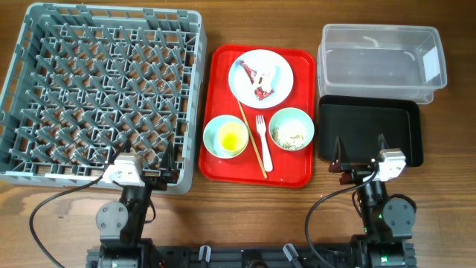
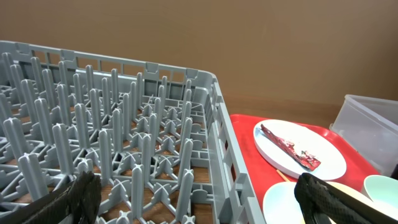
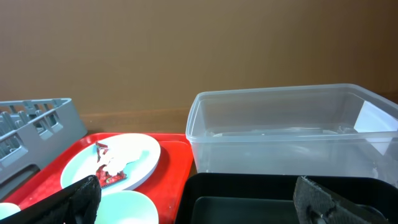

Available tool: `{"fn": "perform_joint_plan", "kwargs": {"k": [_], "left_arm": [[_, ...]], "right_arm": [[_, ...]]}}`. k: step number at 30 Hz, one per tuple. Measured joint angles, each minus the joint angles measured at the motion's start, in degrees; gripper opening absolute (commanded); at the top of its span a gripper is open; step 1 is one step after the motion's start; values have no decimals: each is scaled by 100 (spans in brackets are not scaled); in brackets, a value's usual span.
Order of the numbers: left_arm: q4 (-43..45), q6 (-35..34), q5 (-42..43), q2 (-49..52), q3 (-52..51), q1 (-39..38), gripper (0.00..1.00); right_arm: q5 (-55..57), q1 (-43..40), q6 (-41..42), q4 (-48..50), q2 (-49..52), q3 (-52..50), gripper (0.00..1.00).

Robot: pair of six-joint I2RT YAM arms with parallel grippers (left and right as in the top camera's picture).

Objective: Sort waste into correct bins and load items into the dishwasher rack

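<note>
The grey dishwasher rack (image 1: pixel 104 89) fills the left. A pale-blue plate (image 1: pixel 260 78) on the red tray (image 1: pixel 219 112) holds red-and-white wrappers (image 1: pixel 262 92) and a white paper scrap (image 1: pixel 269 74). One mint bowl (image 1: pixel 226 136) holds a yellow cup (image 1: pixel 231 136); the other (image 1: pixel 291 129) holds beige crumbs. A white fork (image 1: pixel 263 141) and chopsticks (image 1: pixel 251 138) lie between them. The clear tub (image 1: pixel 381 59) and black tray (image 1: pixel 370 130) stand on the right. My left gripper (image 1: pixel 143 173) is open over the rack's near edge. My right gripper (image 1: pixel 361 165) is open over the black tray's near edge.
The red tray sits between the rack and the bins. The wooden table (image 1: pixel 446 186) shows around them. In the left wrist view the rack's pegs (image 2: pixel 124 155) stand close ahead, with the plate (image 2: pixel 298 148) to the right. The right wrist view shows the tub (image 3: pixel 286 134).
</note>
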Motion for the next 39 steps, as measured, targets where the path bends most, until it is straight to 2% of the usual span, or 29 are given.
{"fn": "perform_joint_plan", "kwargs": {"k": [16,22,28,31,35,39], "left_arm": [[0,-76,0,0,0,0,100],[-247,-420,0,83,116,0,100],[-942,-549,-42,822,831,0,100],[-1255,-566,-44,1508,1462,0,100],[-1808,-566,-46,2490,2371,0,100],[-2614,-568,-66,3554,3351,0,100]], "right_arm": [[0,0,87,-85,20,0,100],[-68,0,214,-256,564,192,100],[-201,0,236,-393,1681,1285,100],[-341,0,238,-584,2404,1891,100],[-625,0,238,-1193,3595,2830,100],[-1005,0,201,-2234,4918,4050,100]]}}
